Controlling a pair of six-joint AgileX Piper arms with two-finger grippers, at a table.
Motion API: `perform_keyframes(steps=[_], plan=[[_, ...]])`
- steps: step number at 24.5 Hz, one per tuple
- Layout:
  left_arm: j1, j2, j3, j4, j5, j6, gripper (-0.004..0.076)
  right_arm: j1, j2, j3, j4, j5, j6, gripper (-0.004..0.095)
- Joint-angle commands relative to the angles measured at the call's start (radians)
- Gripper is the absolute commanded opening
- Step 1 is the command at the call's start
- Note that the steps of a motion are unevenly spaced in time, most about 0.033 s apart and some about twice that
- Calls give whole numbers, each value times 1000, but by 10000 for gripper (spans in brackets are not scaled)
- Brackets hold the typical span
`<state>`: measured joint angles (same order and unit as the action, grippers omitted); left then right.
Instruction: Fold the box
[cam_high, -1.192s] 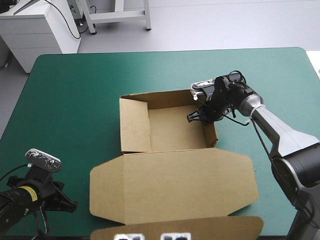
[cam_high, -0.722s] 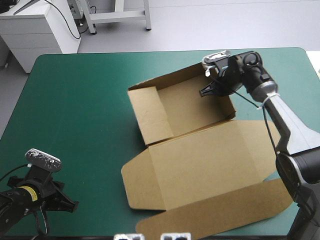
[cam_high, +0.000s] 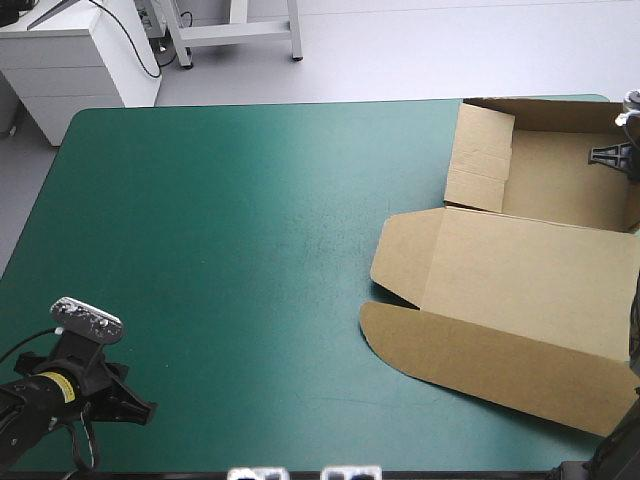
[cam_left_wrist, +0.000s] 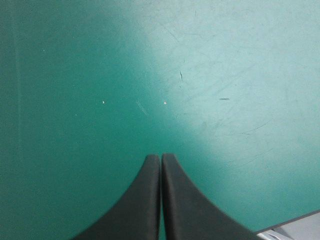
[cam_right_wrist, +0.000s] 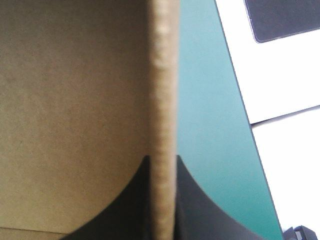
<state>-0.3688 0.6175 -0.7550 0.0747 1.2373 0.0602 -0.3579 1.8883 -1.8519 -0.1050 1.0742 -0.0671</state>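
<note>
The brown box (cam_high: 530, 250) lies at the table's right side as an open tray with raised walls, its lid (cam_high: 500, 320) flat toward the front. My right gripper (cam_high: 612, 157) reaches in at the far right edge and is shut on the tray's right wall. The right wrist view shows that wall's edge (cam_right_wrist: 164, 115) pinched between the black fingers (cam_right_wrist: 186, 200), the box's inside on one side and teal-green cover on the other. My left gripper (cam_high: 120, 405) rests at the table's front left corner, shut on nothing, over bare cover (cam_left_wrist: 161, 160).
The teal-green table (cam_high: 220, 240) stretches bare from its left edge to the box. The box's right part runs past the table's right edge region. A white cabinet (cam_high: 80, 60) stands beyond the far left corner.
The right gripper has dragged the box from the table's middle to the far right, turning it on the way. The left arm has stayed still.
</note>
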Motion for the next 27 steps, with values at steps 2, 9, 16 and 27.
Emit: perform_keyframes(steps=[2, 9, 16, 27], plan=[[-3, 0, -24, 6, -42, -10, -8, -59, -33, -34, 17, -64, 1, -19], [-3, 0, -24, 4, -42, -10, -8, -78, -27, -34, 16, -147, -6, 387], [-3, 0, -24, 4, -42, -10, -8, -78, -29, -34, 24, -152, 8, 932], [-3, 0, -24, 4, -54, -10, -8, -76, -101, -36, 223, -56, -57, 423]])
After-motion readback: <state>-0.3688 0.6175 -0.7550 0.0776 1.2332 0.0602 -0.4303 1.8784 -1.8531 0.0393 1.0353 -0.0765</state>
